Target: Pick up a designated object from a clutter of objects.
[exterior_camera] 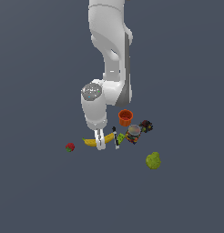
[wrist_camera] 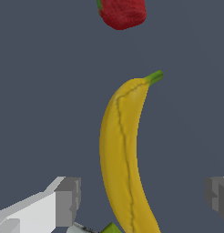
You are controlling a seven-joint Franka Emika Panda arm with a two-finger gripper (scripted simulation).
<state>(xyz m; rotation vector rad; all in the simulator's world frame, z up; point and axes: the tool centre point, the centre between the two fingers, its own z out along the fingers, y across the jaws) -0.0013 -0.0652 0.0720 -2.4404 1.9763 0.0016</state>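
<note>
The white end effector (wrist_camera: 141, 195), fingers spread and empty, straddles the long curved yellow banana (wrist_camera: 123, 154) lying flat on the grey floor (exterior_camera: 41, 191); closing and lifting remain.

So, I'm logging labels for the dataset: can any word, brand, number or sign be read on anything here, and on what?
None is readable.
The can and the dark multicoloured bits show colour patches too small and blurred to read.
The banana, strawberry and orange cup bear no text.
</note>
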